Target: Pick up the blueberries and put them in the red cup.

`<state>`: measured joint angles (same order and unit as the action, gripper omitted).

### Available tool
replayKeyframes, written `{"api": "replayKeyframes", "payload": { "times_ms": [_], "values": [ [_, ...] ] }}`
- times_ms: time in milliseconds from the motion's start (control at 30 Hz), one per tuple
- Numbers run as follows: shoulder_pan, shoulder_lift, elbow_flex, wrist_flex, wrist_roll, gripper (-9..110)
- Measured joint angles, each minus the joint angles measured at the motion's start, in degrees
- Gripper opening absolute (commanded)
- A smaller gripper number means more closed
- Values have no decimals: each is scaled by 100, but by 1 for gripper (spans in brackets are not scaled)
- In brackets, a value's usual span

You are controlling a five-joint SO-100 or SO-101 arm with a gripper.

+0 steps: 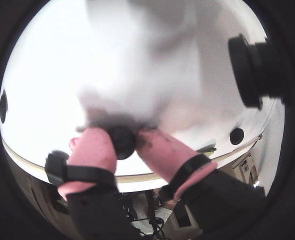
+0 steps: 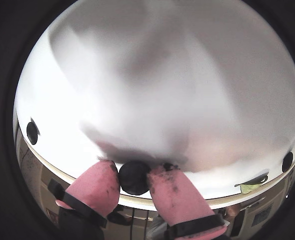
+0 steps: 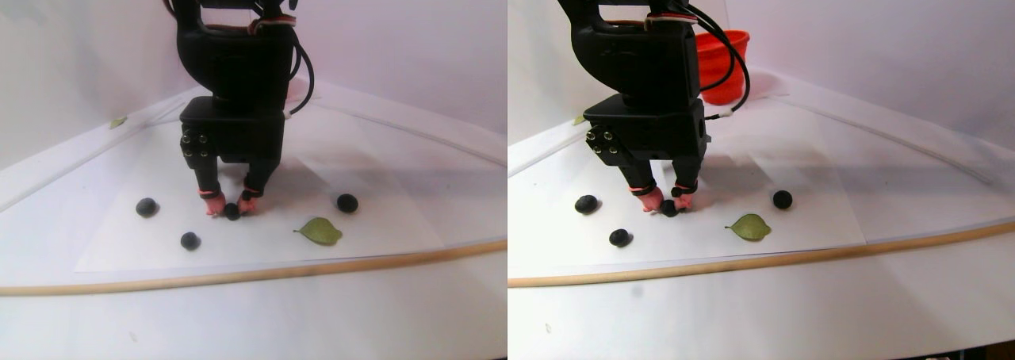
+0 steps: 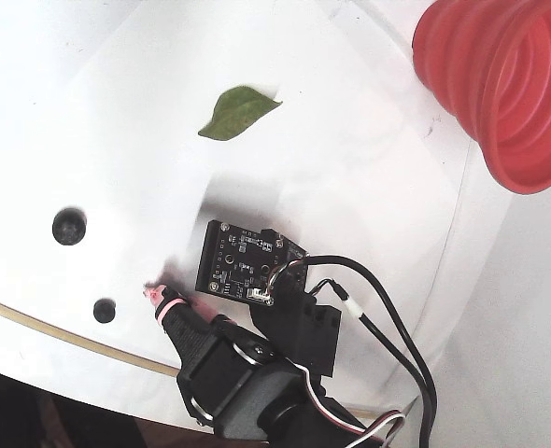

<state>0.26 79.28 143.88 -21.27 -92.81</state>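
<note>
My gripper (image 3: 231, 208) points straight down at the white sheet, its pink fingertips (image 2: 95, 185) shut on one blueberry (image 2: 134, 177) at table level. The same berry (image 1: 121, 142) shows dark and round between the pads in both wrist views. Three more blueberries lie loose in the stereo pair view: far left (image 3: 147, 208), front left (image 3: 189, 240) and right (image 3: 346, 203). The red cup (image 4: 514, 84) stands upright at the sheet's far corner, also behind the arm (image 3: 720, 67). In the fixed view the arm hides the held berry.
A green leaf (image 3: 319, 231) lies just right of the gripper, and a second small leaf (image 3: 117, 123) lies at the back left. A wooden strip (image 3: 254, 271) borders the front of the white table (image 3: 238, 320). A black cable (image 4: 388, 336) trails off the arm.
</note>
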Motion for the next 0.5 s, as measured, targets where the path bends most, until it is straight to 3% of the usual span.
{"api": "replayKeyframes", "payload": {
  "times_ms": [500],
  "values": [
    [149,844,0,747,-88,10]
  ]
}}
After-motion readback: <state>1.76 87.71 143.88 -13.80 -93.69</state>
